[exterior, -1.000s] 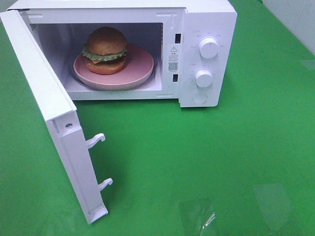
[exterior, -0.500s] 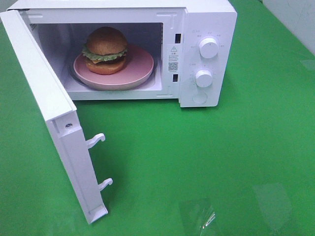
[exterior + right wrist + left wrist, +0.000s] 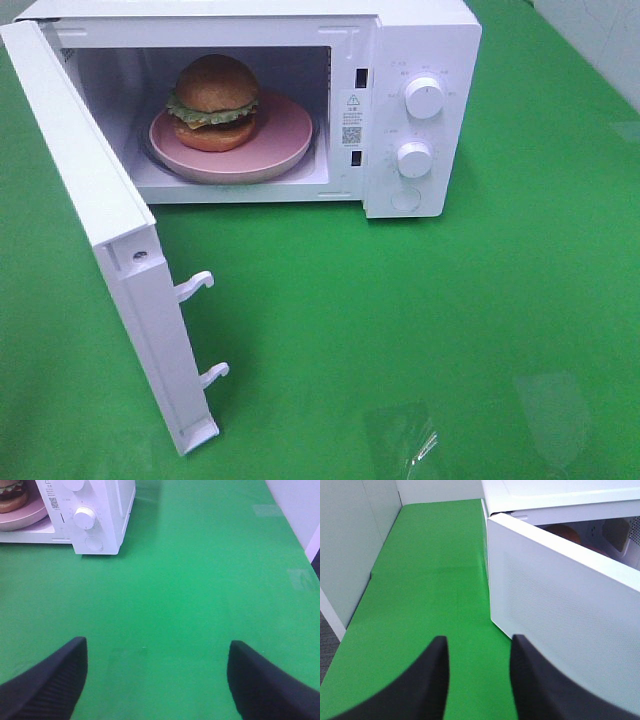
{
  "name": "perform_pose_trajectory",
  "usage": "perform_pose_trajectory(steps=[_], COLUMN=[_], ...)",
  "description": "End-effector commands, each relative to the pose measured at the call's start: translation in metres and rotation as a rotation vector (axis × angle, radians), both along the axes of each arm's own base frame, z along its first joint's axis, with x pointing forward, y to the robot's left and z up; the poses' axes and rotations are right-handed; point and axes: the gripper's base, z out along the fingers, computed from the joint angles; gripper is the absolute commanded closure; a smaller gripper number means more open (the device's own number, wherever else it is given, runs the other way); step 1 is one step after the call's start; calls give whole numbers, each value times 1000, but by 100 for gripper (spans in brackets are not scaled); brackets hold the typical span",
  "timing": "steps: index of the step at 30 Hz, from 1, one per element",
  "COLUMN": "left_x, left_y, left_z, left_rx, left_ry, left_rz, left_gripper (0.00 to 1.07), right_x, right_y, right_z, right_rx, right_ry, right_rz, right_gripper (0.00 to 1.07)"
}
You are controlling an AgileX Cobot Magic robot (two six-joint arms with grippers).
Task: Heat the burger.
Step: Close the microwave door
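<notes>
right claw (image 3: pixel 155 647) spread wide | burger (image 3: pixel 215 103) upright, top bun up, on plate (image 3: pixel 290 135)

White microwave (image 3: pixel 440 60) on green table (image 3: pixel 400 320).

I see the burger (image 3: pixel 215 102) on the pink plate (image 3: pixel 287 138) inside the microwave (image 3: pixel 425 40) — door (image 3: pixel 105 235) standing wide open

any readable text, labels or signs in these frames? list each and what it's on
Nothing can be quoted; no text is legible.
Sticker on the microwave front frame: warning triangle and QR code show, the print is too small to read.
Markings around the upper knob: too small and faint to read.
Markings around the lower knob: too small and faint to read.
No brand name or number visible elsewhere.
</notes>
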Motion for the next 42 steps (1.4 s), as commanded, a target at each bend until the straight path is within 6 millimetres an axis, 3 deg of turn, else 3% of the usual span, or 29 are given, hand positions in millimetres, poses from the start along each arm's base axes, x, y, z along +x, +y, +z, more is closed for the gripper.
perform_pose_trajectory(steps=[1, 2, 5, 7, 10, 11, 14, 17, 20, 21, 28, 34, 42], left_x=[10, 15, 27, 48, 59, 70, 79, 96, 99, 104, 117, 131, 145], left_y=[-1, -1, -1, -2, -2, -2, -2, -2, -2, -1, -1, -8, -27], left_z=[5, 5, 6, 9, 11, 12, 11, -7, -14, -29, -70, -85, -106], left_rx=[-18, -15, -10, -13, -13, -14, -15, -18, -18, -17, -14, 49, -7], left_ry=[-23, -15, -10, -45, -73, -103, -121, -188, -206, -242, -281, -229, -171], left_rz=[-4, -2, 0, 5, 7, 10, 13, 22, 24, 29, 37, -43, -242], left_gripper=[98, 105, 107, 107, 107, 107, 107, 107, 107, 107, 107, 107, 107], right_x=[-3, -3, -3, -3, -3, -3, -3, -3, -3, -3, -3, -3, -3], right_y=[0, 0, 0, 0, 0, 0, 0, 0, 0, 0, 0, 0, 0], right_z=[1, 1, 1, 1, 1, 1, 1, 1, 1, 1, 1, 1, 1], right_rx=[-11, -11, -11, -11, -11, -11, -11, -11, -11, -11, -11, -11, -11], right_ry=[-34, -34, -34, -34, -34, -34, -34, -34, -34, -34, -34, -34, -34], right_rz=[2, 2, 2, 2, 2, 2, 2, 2, 2, 2, 2, 2, 2], right_gripper=[31, 31, 31, 31, 31, 31, 31, 31, 31, 31, 31, 31, 31])
